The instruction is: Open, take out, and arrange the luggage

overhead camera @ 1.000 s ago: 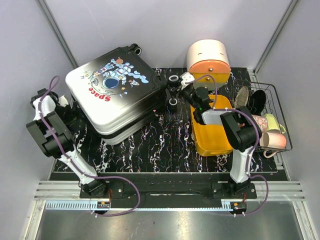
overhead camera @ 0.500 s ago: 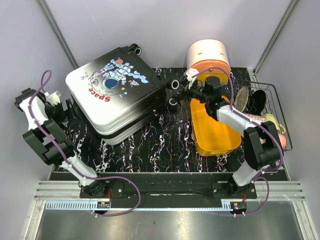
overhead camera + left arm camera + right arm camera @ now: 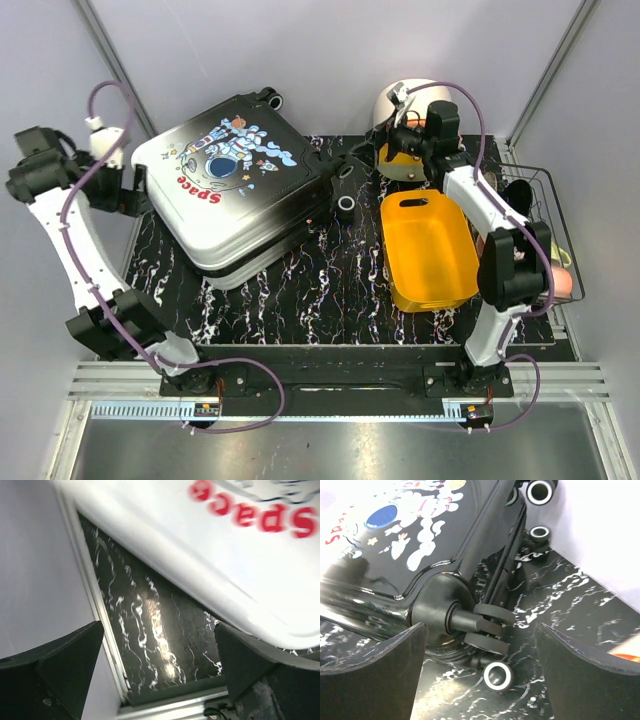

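Matting [image 3: 330, 290], black with white veining, is covering the table from edge to edge. Luggage [image 3: 230, 190] is lying flat on the mat's far left part, turned at an angle, its astronaut-and-"Space" side facing up and its two shell halves sitting closed together. Its wheeled end is pointing right toward the middle of the mat. Wire basket [image 3: 540, 175] is standing at the right edge with cups and dark items inside; they are too small to name further. Orange tray [image 3: 430, 250] is resting just left of the basket. White-and-orange box [image 3: 383, 112] is sitting behind the tray, partly hidden by the right arm. Left gripper [image 3: 160, 675] is hovering at the luggage's left white corner, fingers [image 3: 65, 665] spread wide with only mat and shell edge showing between them, gripping nothing. Right gripper [image 3: 482, 675] is hanging in front of the box and facing the wheeled end, fingers [image 3: 590, 675] likewise released and wide apart, apart from the shell. Caster [image 3: 496, 676], black with a pale rim, is showing on the mat between those fingers.
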